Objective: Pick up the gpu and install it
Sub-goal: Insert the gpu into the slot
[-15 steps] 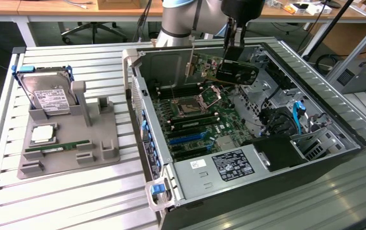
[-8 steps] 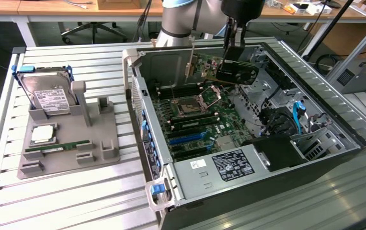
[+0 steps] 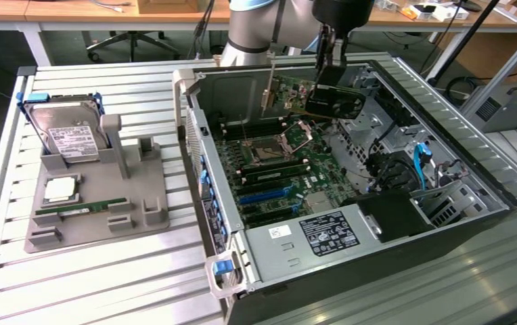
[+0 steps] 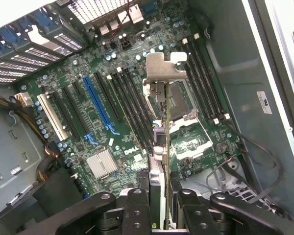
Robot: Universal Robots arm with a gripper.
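Hanging over motherboard [image 3: 272,169], gripper [image 3: 329,71] clasps upright gpu [image 3: 323,101].

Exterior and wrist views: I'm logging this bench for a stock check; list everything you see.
gpu, thin flat card with metal bracket: one, green and black, above the case.
Metal computer case: one, black and silver, open on the table.
Motherboard: one, green, inside the case.
Boxy hard drive: one, silver with white label, in the holder.
Narrow RAM stick: one, green, in the holder.
Square chip: one, silver, in the holder.
Plastic parts holder: one, grey, beside the case.
Slatted metal table: one, silver, underneath.
Robot arm: one, grey, behind the case.
Hand: one, black, shut on the gpu.
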